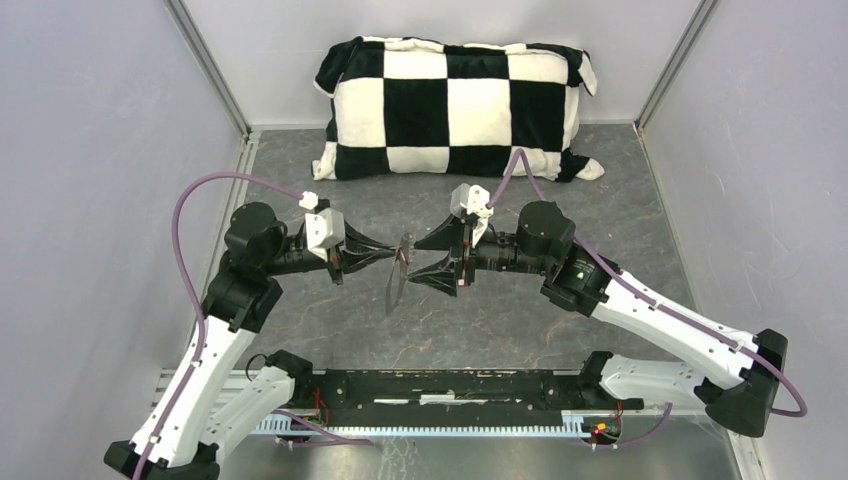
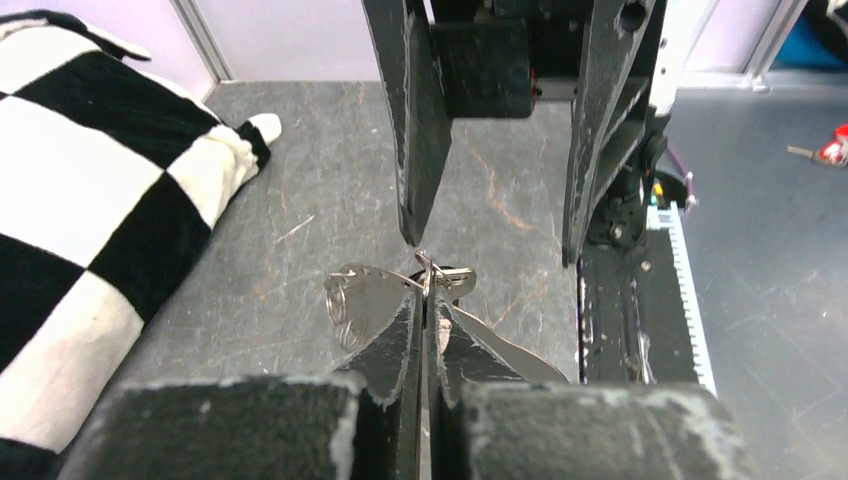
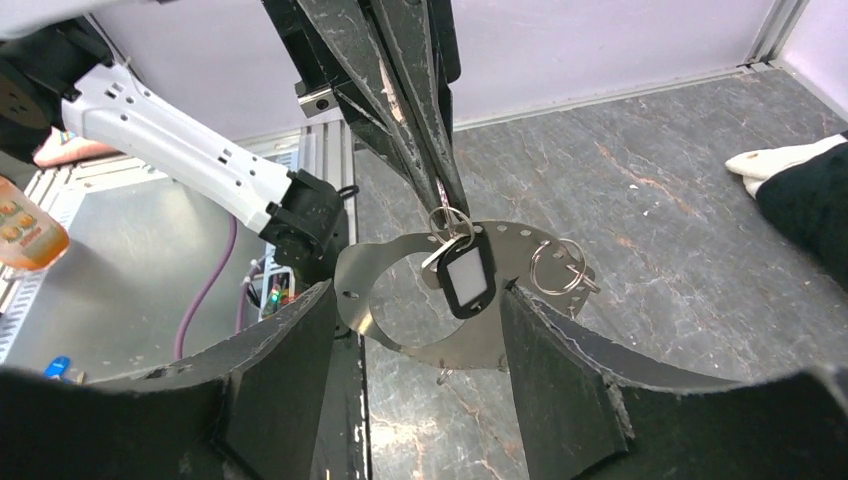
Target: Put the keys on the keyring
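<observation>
The keyring (image 1: 397,275) is a flat grey metal loop with holes, held on edge above the table. My left gripper (image 1: 385,258) is shut on its upper rim, seen in the left wrist view (image 2: 428,300). In the right wrist view the keyring (image 3: 390,255) carries the black key with a white face (image 3: 465,275), hanging from a small ring beside the left fingertips (image 3: 447,190), and small split rings (image 3: 558,265). My right gripper (image 1: 440,258) is open and empty, its jaws either side of the black key. A small red thing (image 2: 832,150), perhaps the red key, lies far off.
A black-and-white checked pillow (image 1: 455,105) lies along the back wall. Pale walls close in the left, right and back. A black rail (image 1: 440,385) with the arm bases runs along the near edge. The table is dark grey marbled (image 1: 520,320).
</observation>
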Robot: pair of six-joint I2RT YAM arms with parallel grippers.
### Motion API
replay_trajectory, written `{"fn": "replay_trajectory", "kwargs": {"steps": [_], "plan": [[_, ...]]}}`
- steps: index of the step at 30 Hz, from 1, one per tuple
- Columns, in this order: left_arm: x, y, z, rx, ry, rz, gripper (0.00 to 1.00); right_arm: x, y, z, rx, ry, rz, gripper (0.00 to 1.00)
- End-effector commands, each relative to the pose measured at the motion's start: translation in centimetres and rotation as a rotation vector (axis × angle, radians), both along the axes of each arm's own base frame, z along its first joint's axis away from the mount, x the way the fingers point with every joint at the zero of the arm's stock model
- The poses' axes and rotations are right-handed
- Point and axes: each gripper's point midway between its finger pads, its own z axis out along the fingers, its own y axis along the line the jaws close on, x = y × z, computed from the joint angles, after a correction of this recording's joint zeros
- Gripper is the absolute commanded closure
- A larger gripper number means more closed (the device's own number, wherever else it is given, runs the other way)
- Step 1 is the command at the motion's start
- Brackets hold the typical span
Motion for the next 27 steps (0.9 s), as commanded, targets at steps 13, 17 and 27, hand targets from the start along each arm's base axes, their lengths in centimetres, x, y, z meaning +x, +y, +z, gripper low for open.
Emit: {"fn": "replay_trajectory", "kwargs": {"steps": [13, 17, 27], "plan": [[-0.8, -0.6, 4.3, -0.160, 0.060, -0.017, 0.98, 1.9, 0.9, 3.7, 0.152, -0.031, -0.077, 0.56], [-1.2, -0.6, 4.4, -0.161, 0.061, -0.030, 0.98, 2.0, 0.6, 4.0, 0.165, -0.045, -0.088, 0.77], [-1.4, -0.7, 4.6, -0.158, 0.051, -0.050, 0.98, 1.4, 0.6, 3.6, 0.165, -0.040, -0.059, 0.95]]}}
